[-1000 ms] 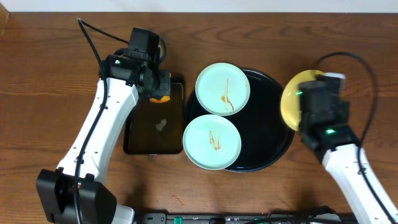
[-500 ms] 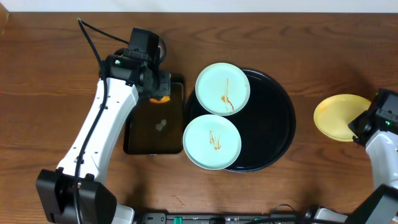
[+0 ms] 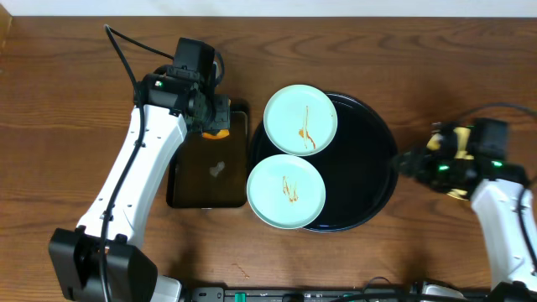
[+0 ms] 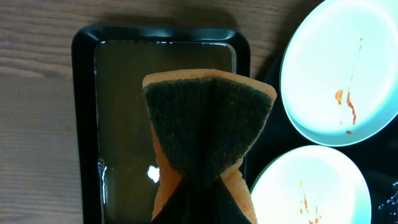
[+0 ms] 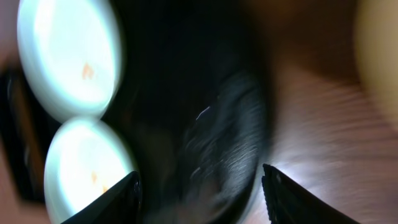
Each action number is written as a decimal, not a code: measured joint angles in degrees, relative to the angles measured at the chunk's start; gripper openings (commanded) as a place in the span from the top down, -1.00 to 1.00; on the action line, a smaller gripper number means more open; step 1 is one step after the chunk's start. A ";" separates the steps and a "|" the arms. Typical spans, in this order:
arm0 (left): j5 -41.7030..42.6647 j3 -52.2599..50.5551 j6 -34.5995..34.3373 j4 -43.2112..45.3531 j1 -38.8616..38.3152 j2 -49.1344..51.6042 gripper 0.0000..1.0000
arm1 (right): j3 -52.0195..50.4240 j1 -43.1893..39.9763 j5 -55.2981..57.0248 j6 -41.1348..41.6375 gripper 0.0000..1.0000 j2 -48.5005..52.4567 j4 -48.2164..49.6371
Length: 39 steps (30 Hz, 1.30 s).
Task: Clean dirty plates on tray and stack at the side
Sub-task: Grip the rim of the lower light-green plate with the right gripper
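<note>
Your left end effector (image 4: 198, 202) is clamped on the sponge (image 4: 208, 118) above the rectangular tray (image 4: 84, 112). Your right end effector (image 5: 200, 186) is spread wide and empty, at the round tray's (image 3: 361, 168) right rim. A mint plate (image 3: 300, 119) and a second mint plate (image 3: 286, 191) sit on that tray. From overhead the arm mostly hides the yellow plate (image 5: 382, 56); the blurred right wrist view catches it on the table (image 3: 67, 101).

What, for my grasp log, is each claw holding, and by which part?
The left claw pinches the sponge by its middle, dark scouring side facing the wrist camera. The right claw is open and holds nothing.
</note>
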 measured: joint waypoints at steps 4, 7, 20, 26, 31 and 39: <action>0.00 0.00 0.00 -0.02 0.00 0.00 0.85 | -2.10 12.94 -2.21 -0.74 -0.17 0.39 -1.09; 0.00 0.00 0.00 -0.02 0.00 0.00 0.85 | -5.53 21.51 -2.75 2.03 -0.10 1.75 2.49; 0.00 0.00 0.00 -0.07 0.00 0.00 0.85 | -12.85 36.98 1.97 21.97 0.58 8.17 19.17; 0.00 0.00 0.00 -0.26 0.00 0.00 0.85 | -12.61 39.41 3.17 29.16 0.98 11.10 21.09; 0.00 0.00 0.00 -0.26 0.00 0.00 0.85 | -12.31 39.17 4.59 30.21 0.98 10.95 21.31; 3.63 0.00 0.00 -0.50 -0.11 0.00 0.85 | -12.52 29.27 18.34 25.27 0.98 1.57 17.09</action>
